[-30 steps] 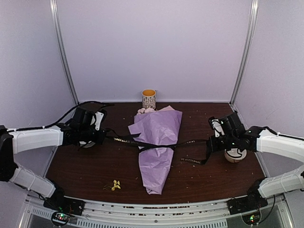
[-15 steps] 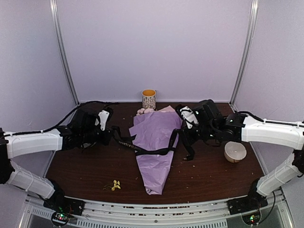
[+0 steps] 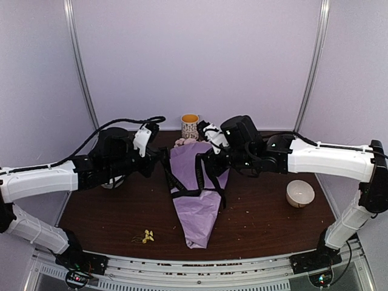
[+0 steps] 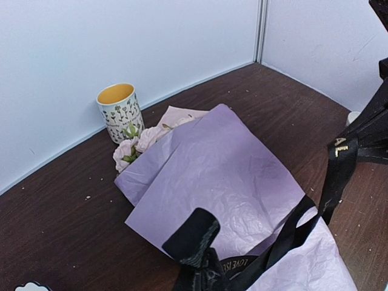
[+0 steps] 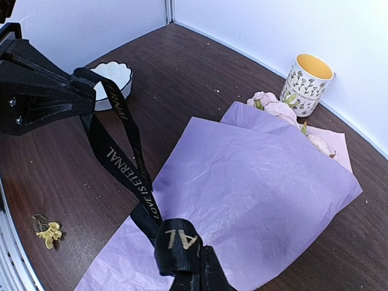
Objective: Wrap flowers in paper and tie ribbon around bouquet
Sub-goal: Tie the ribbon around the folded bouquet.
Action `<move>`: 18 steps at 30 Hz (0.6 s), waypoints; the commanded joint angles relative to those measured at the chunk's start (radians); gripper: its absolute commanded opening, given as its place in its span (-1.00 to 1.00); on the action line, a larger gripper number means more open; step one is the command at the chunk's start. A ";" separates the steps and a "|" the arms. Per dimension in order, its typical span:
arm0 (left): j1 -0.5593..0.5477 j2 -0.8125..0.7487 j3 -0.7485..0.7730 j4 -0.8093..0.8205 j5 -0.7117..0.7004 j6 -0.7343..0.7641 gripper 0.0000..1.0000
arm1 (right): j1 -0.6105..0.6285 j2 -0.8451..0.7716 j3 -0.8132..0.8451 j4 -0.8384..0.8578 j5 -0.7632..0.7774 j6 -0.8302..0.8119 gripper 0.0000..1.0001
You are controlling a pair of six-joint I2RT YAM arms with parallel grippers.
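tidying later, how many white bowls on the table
2. One round white bowl sits right of the lilac paper bouquet; the other sits left of it, largely hidden from above.

One bouquet [image 3: 197, 209] is counted at the centre of the overhead view, and one ribbon [image 3: 195, 193] is seen across it. One mug [image 3: 190, 126] is found at the upper centre. Two bowls are counted: the first bowl [image 3: 300, 194] at the right of the overhead view, the second bowl [image 5: 114, 76] at the upper left of the right wrist view. One yellow sprig [image 3: 147, 236] is seen at the lower left. Two arms are counted: the left arm [image 3: 54, 179] and the right arm [image 3: 327, 159]. The pink blooms are too bunched to be counted.
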 commanded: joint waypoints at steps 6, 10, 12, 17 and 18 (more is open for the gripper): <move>-0.006 0.021 0.053 0.030 -0.020 0.035 -1.00 | 0.003 0.042 0.082 -0.003 0.021 -0.046 -1.00; 0.087 0.004 -0.002 -0.018 -0.083 -0.064 -1.00 | -0.098 0.006 0.021 -0.029 0.074 0.011 -1.00; 0.209 -0.044 -0.101 -0.018 -0.051 -0.172 -1.00 | -0.244 -0.087 -0.126 0.012 0.036 0.085 -1.00; 0.392 -0.206 -0.331 -0.058 -0.051 -0.286 -1.00 | -0.777 -0.353 -0.556 0.129 -0.122 0.305 -1.00; 0.407 -0.229 -0.364 -0.070 -0.050 -0.303 -1.00 | -0.860 -0.390 -0.622 0.162 -0.155 0.330 -1.00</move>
